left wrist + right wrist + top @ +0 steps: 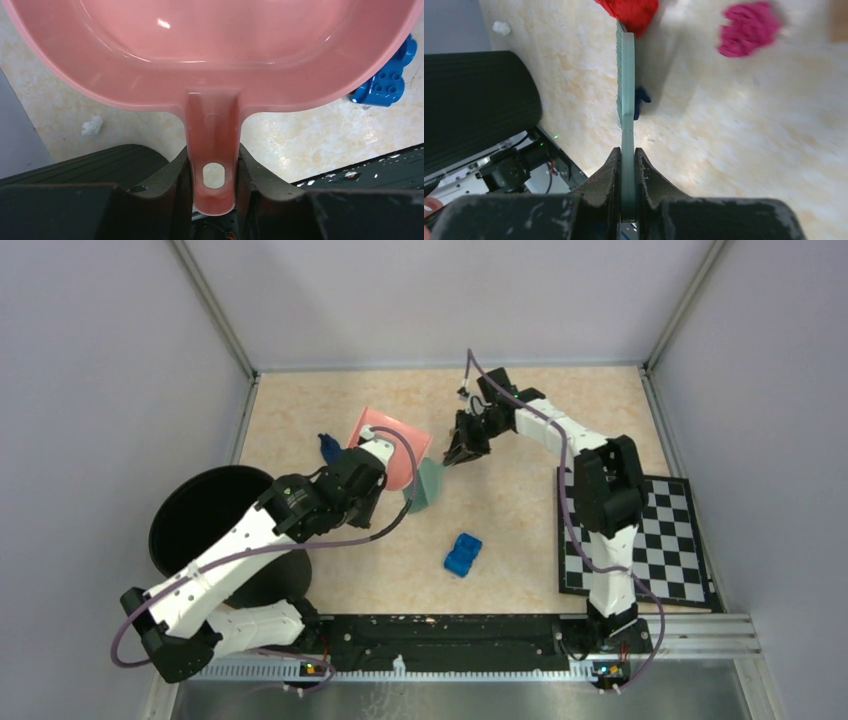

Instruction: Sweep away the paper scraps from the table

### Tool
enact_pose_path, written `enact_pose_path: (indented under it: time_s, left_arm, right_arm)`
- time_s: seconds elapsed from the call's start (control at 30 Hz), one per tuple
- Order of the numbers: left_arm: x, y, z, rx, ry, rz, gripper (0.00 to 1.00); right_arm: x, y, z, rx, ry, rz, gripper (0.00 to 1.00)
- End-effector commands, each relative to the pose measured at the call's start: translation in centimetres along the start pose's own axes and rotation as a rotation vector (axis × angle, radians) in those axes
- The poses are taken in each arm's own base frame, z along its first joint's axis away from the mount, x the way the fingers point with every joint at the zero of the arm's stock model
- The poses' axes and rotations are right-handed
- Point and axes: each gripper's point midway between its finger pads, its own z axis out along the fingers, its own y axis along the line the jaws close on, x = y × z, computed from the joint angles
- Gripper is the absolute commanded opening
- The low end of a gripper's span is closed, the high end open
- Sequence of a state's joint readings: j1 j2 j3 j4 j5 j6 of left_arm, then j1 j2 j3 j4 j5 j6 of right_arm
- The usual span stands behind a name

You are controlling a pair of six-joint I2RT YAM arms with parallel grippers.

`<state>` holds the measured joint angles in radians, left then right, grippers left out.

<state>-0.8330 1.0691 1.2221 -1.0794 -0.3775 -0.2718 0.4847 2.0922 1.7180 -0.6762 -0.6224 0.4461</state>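
My left gripper (pixel 374 456) is shut on the handle of the pink dustpan (pixel 396 440), which is tilted over the beige table (pixel 520 410). The left wrist view shows the fingers clamped on the handle (pixel 214 172) and an empty pan (pixel 215 45). My right gripper (pixel 463 448) is shut on a pale green brush (pixel 429 486), seen edge-on in the right wrist view (pixel 626 75). Paper scraps lie near the brush: a red one (pixel 631 12), a magenta one (pixel 749 27) and a dark blue one (pixel 640 100). A white scrap (pixel 92 125) lies apart. Another dark blue scrap (pixel 326 446) lies left of the dustpan.
A black round bin (pixel 200 520) stands at the table's left edge, under the left arm. A bright blue blocky toy (pixel 463 554) lies near the front middle. A black-and-white chequered board (pixel 650 540) lies at the right. Grey walls close in the back and sides.
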Motion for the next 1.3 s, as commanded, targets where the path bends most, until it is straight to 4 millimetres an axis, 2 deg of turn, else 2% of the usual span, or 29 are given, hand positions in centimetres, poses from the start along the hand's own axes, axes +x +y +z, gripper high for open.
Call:
enact_pose_path:
  time_s: [0.0, 0.13, 0.23, 0.37, 0.43, 0.53, 0.67, 0.8, 1.07, 1.2, 1.27]
  left_arm:
    - [-0.2, -0.4, 0.3, 0.018, 0.035, 0.072, 0.0]
    - [0.4, -0.2, 1.1, -0.021, 0.078, 0.077, 0.0]
    - [0.7, -0.8, 1.9, -0.001, 0.099, 0.094, 0.0]
    - [1.7, -2.1, 3.1, 0.039, 0.16, 0.109, 0.0]
    - [2.8, -2.7, 4.0, 0.042, 0.222, 0.089, 0.0]
    - [5.5, -4.4, 5.4, 0.099, 0.351, 0.084, 0.0]
    - [8.4, -5.9, 6.2, 0.146, 0.478, 0.053, 0.0]
    - [9.6, -6.9, 5.7, 0.204, 0.49, 0.0, 0.0]
    - [12.2, -6.5, 4.8, 0.186, 0.565, -0.047, 0.0]
    - [12.2, -6.0, 4.7, 0.162, 0.556, -0.055, 0.0]
    - [12.1, -6.0, 4.8, 0.158, 0.549, -0.057, 0.0]
  right_arm:
    - [-1.0, -2.0, -5.5, 0.104, -0.129, -0.051, 0.0]
    - [-0.2, -3.6, -8.5, 0.15, -0.153, -0.074, 0.0]
    - [0.5, -4.6, -10.5, 0.183, -0.171, -0.101, 0.0]
    - [0.6, -4.9, -13.8, 0.252, -0.215, -0.159, 0.0]
    - [0.3, -4.2, -15.4, 0.238, -0.238, -0.197, 0.0]
    - [-0.4, -2.3, -17.6, 0.201, -0.25, -0.257, 0.0]
    - [-1.8, -0.3, -18.3, 0.14, -0.271, -0.318, 0.0]
    - [-4.3, 1.6, -17.1, 0.029, -0.321, -0.343, 0.0]
    - [-9.9, 5.7, -10.0, -0.141, -0.327, -0.275, 0.0]
    - [-11.8, 5.6, -6.7, -0.134, -0.325, -0.204, 0.0]
    - [-11.9, 4.4, -5.3, -0.088, -0.309, -0.174, 0.0]
